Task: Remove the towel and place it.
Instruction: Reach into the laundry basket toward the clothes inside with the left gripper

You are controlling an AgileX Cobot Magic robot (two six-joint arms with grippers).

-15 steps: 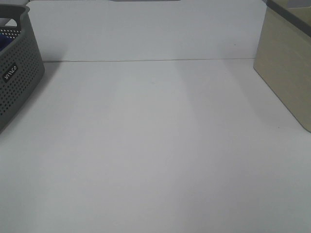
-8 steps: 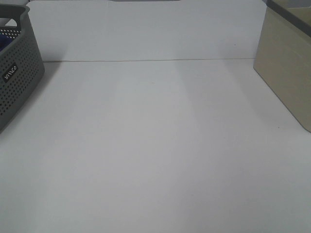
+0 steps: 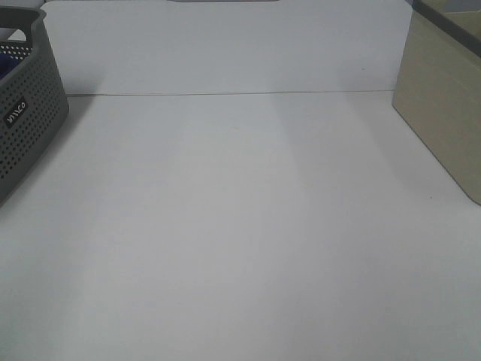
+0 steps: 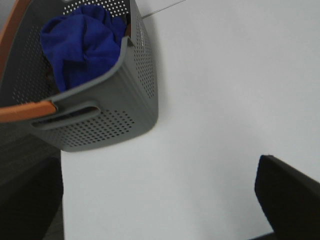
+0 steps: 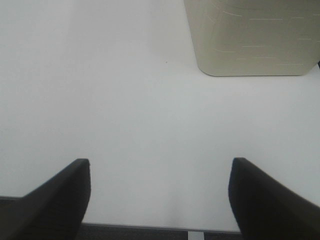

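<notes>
White tabletop [image 4: 225, 75] is filling most of the left wrist view, with a grey perforated basket [image 4: 135, 100] standing at its edge. The towel [image 4: 80, 45] is lying bunched in a blue heap inside the basket, below the rim. The left gripper [image 4: 160, 210] is hanging with its jaws spread wide and nothing between them, over bare table beside the basket, well apart from the cloth. The step in hand is looking like the reach. The arm should be travelling over the basket's open top, clearing the near wall and handle, then dropping onto the highest fold and pinching deep enough to gather several layers. A straight, tall lift is needed, since a long cloth is likely to be trailing against the rim.

From the right wrist, the right gripper [image 5: 160, 200] is also gaping wide and empty above the table, with a beige bin [image 5: 250, 40] ahead of it and no towel showing.

From the high camera, neither arm is appearing; basket on the left, bin on the right, open table between
</notes>
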